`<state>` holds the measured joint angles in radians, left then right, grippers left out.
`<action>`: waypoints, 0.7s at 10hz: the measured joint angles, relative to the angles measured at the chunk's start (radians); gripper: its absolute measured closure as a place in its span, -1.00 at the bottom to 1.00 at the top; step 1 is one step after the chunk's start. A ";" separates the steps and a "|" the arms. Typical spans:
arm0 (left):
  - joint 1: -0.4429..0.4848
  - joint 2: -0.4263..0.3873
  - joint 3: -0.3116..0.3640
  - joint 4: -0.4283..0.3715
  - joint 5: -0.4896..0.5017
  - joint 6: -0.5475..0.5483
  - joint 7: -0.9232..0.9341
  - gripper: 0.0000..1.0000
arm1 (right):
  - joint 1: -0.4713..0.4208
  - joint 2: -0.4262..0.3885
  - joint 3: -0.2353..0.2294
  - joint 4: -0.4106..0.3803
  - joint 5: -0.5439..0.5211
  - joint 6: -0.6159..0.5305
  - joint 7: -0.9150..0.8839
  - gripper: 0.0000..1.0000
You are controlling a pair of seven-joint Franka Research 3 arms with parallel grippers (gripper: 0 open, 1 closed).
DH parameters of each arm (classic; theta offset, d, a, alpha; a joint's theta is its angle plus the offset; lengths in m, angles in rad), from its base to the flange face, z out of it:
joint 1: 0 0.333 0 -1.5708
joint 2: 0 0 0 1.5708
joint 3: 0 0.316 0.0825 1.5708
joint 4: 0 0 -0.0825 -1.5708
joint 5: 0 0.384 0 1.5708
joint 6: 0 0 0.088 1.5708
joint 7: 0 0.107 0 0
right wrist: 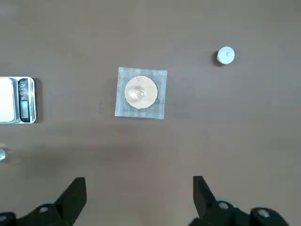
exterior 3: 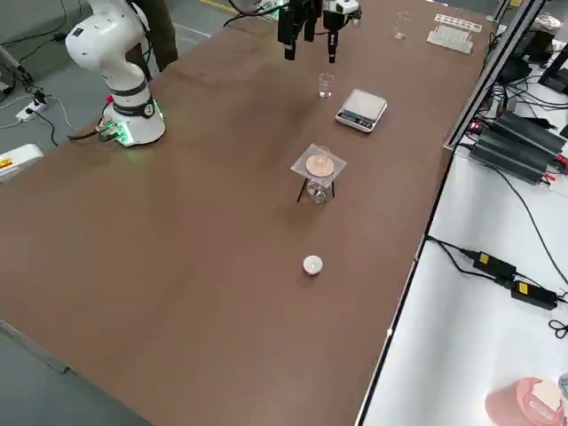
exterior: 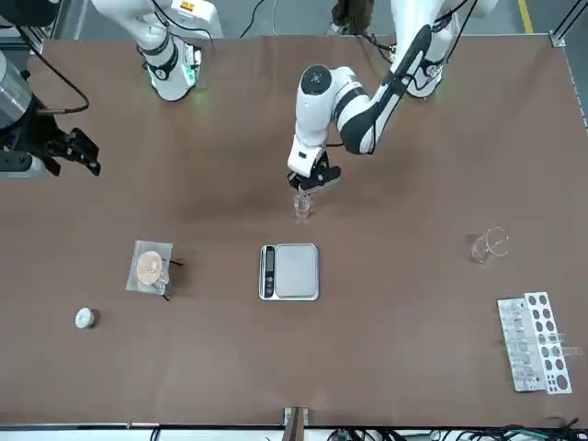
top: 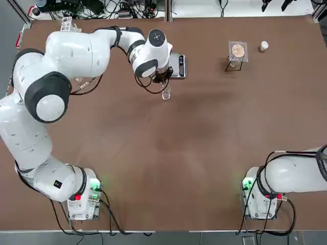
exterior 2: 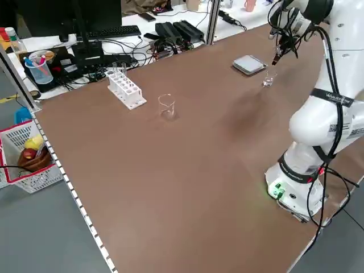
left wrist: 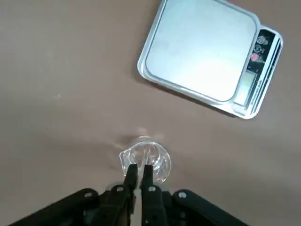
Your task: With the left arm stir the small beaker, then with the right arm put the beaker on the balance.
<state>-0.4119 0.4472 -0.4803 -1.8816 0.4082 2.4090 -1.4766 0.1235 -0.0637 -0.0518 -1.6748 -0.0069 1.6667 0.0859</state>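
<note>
You have a plain brown bench (top: 204,127) under everything. Both arms are white with dark grey joint rings: the left arm (top: 76,56) and the right arm (top: 296,171). Each tool is black, the left one (left wrist: 139,172) and the right one (right wrist: 140,188). Your balance (exterior: 288,272) has a silver-grey pan and a black control strip with one pink button. The small beaker (left wrist: 146,157) is clear and colourless. To the right, the pale grey gauze square (right wrist: 141,113) shows a fine mesh pattern around a cream disc (right wrist: 149,96); the small cap (right wrist: 225,55) is white. The far-left rack (exterior 2: 126,90) is white, dotted with round holes.
</note>
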 joint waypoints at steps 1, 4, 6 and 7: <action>-0.002 0.004 0.000 0.007 0.000 0.000 -0.003 0.84 | 0.000 0.000 0.000 0.000 0.000 0.000 0.000 -1.00; -0.009 0.006 -0.002 0.010 0.000 -0.022 -0.025 0.84 | 0.000 0.000 0.000 0.000 0.000 0.000 0.000 -1.00; -0.011 0.006 -0.003 0.010 0.000 -0.044 -0.027 0.84 | 0.000 0.000 0.000 0.000 0.000 0.000 0.000 -1.00; -0.010 0.006 -0.003 0.010 0.001 -0.047 -0.027 0.84 | 0.000 0.000 0.000 0.000 0.000 0.000 0.000 -1.00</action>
<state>-0.4218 0.4537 -0.4831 -1.8712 0.4087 2.3615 -1.5033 0.1234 -0.0636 -0.0522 -1.6748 -0.0069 1.6667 0.0860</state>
